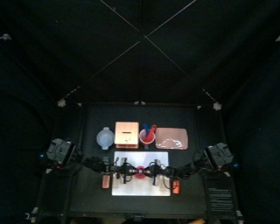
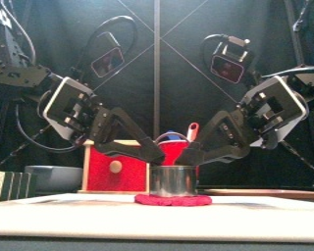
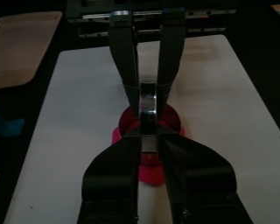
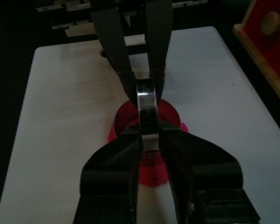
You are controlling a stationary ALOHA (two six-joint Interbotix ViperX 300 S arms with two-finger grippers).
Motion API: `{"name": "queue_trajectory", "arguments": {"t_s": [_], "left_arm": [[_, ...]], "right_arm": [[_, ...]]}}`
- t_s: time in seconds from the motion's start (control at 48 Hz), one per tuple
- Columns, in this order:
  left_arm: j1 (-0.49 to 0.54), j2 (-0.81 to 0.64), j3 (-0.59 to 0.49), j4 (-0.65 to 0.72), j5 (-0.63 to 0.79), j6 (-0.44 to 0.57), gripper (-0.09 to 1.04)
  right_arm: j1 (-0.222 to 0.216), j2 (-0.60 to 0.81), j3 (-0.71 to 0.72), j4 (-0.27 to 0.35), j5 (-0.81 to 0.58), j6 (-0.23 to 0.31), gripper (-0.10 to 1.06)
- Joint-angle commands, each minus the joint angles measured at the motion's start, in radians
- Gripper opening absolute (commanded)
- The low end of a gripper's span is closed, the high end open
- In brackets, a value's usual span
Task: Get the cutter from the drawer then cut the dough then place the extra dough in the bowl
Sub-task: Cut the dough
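The round metal cutter stands upright on the flat red dough, which lies on the white cutting board. My left gripper reaches down to it from the left and my right gripper from the right. Both meet at the cutter's top. In the left wrist view my left gripper is pinched shut on the cutter's thin metal edge, with the dough under it. The right wrist view shows my right gripper shut on the same edge from the opposite side.
Behind the board stand the wooden box with the red drawer front, the blue-grey bowl to its left, a red cup and the pink tray at back right. Bare board lies on both sides of the dough.
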Motion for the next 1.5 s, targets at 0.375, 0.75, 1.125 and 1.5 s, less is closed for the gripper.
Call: {"name": "queue_trajectory", "arguments": {"t_s": [0.375, 0.75, 1.125, 1.5], "left_arm": [[-0.002, 0.008, 0.005, 0.008, 0.061, 0.005, 0.55], [-0.006, 0.026, -0.017, 0.005, 0.164, 0.003, 0.55], [-0.008, 0.061, -0.018, -0.006, 0.172, -0.003, 0.55], [-0.012, 0.064, -0.017, -0.008, 0.195, -0.003, 0.55]], "right_arm": [[-0.02, -0.028, 0.008, -0.023, 0.04, 0.015, 0.45], [-0.021, 0.008, 0.015, 0.028, 0.155, 0.018, 0.44], [-0.015, 0.057, 0.006, 0.046, 0.193, 0.02, 0.43], [-0.009, 0.094, 0.002, 0.083, 0.221, 0.021, 0.43]]}}
